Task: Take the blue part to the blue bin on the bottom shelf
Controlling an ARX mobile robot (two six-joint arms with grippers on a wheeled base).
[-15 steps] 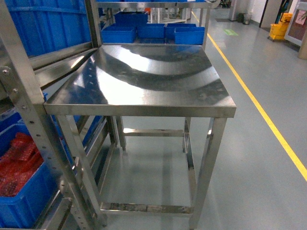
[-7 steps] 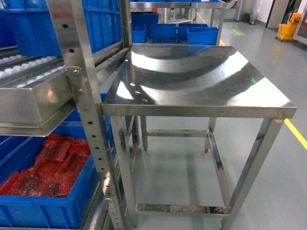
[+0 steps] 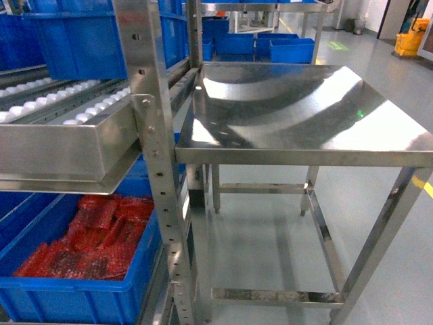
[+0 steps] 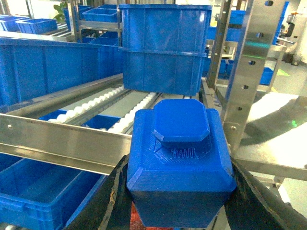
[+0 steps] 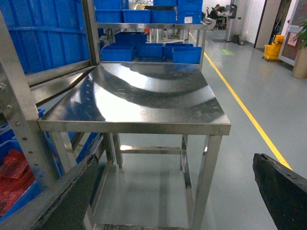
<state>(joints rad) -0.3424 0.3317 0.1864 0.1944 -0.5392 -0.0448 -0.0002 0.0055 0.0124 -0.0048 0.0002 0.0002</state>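
Item: blue part (image 4: 180, 163), clamped in the left gripper (image 4: 178, 191), just in front of the shelf rail (image 4: 62, 143). 
Right gripper (image 5: 177, 191): spread wide, holding nothing, facing the steel table (image 5: 144, 100). 
Handling advice: keep the part level, clear the rail, then lower toward a blue bin (image 4: 38, 191) under it (which bin is meant is unclear). 
Change: rack post (image 3: 159, 162) and table lie further right in the head view than half a second ago.

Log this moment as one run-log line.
left fingers: gripping blue plastic part | right fingers: open, empty | steel roller shelf: ahead
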